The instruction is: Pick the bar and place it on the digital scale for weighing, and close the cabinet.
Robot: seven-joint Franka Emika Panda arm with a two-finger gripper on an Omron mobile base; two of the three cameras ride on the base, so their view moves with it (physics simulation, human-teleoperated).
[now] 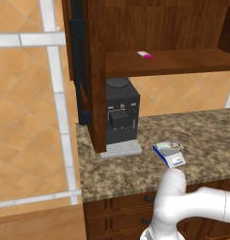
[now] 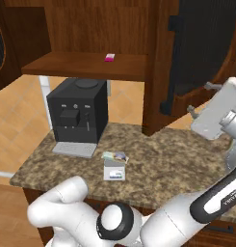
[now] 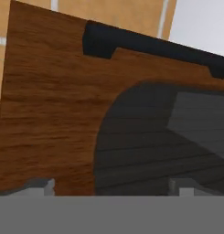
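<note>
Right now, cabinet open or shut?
Open. Both doors of the cabinet stand swung out, baring the shelf; the gripper sits at the right door.

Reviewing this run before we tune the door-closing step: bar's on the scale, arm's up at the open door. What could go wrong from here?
1. The end effector is open beside the right cabinet door, near its lower edge rather than its handle; a push there might slip off.
2. The left door is open too and far from the arm, so it may be missed.
3. The bar lies loose on the digital scale; a low arm swing could knock it.
</note>
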